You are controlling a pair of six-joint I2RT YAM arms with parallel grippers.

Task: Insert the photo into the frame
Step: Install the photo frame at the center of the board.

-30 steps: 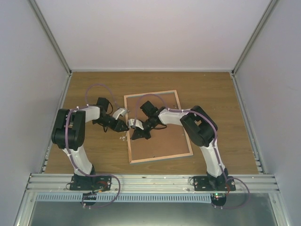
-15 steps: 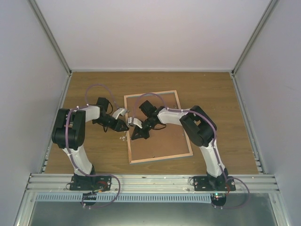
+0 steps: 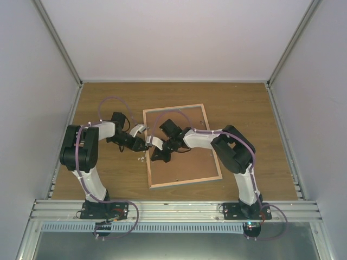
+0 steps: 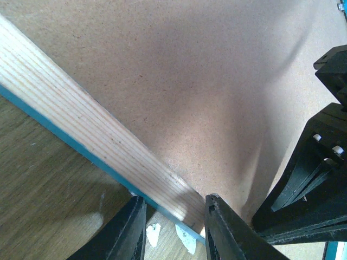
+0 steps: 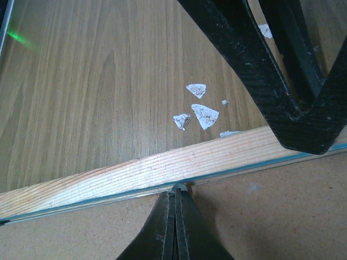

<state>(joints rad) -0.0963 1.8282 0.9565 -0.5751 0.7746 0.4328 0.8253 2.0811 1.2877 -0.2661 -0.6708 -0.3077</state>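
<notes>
Left end effector (image 4: 174,199) is pinching the frame's (image 3: 185,181) left rail, jaws partway apart around the wood. Right end effector (image 5: 176,189), clenched on nothing, pokes its tip at that rail's inner edge. White chips (image 5: 203,115) lie on the counter (image 3: 108,103) just outside the rail. No photo is in view, so I can't say whether it's loaded; I'd call the job unfinished. The frame lies face down mid-counter: brown board up, pale wood border, a sliver of teal.

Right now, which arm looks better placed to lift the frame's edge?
Left, probably: the left pincer straddles the frame at its wooden edge, one finger each side. The right pincer is shut, its tip resting inside that edge.
</notes>
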